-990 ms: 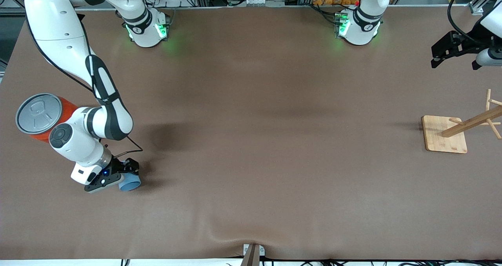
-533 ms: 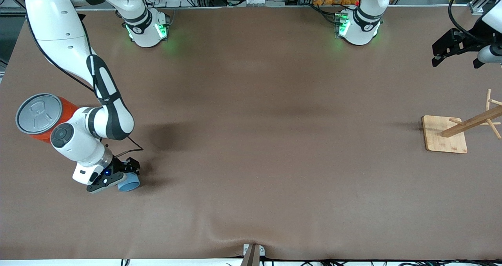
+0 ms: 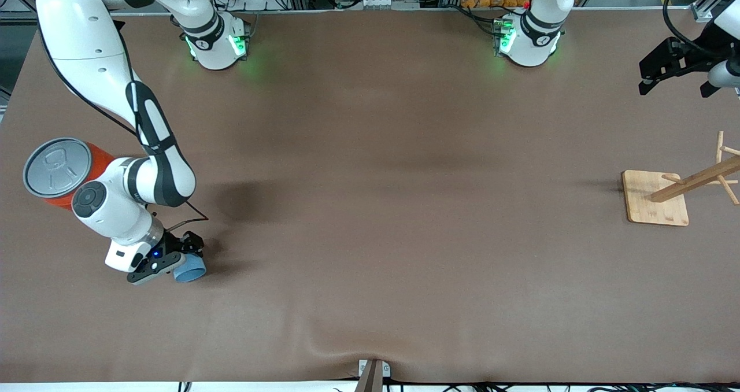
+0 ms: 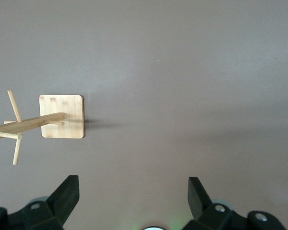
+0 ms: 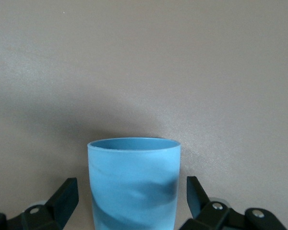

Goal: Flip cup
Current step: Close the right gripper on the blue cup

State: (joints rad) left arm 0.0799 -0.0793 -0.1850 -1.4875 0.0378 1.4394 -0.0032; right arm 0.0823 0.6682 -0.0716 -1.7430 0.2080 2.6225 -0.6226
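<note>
On the brown table (image 3: 370,207), your small light-blue tapered cup (image 3: 191,269) lies between the right gripper's (image 3: 186,258) spread, non-touching fingers, nearer the camera than the orange can (image 3: 58,172). Left gripper (image 3: 676,74) waits wide.

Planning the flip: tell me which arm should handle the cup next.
Right. The right claw already brackets the cup, fingers open either side. The left claw waits over the left arm's end of the table.
</note>
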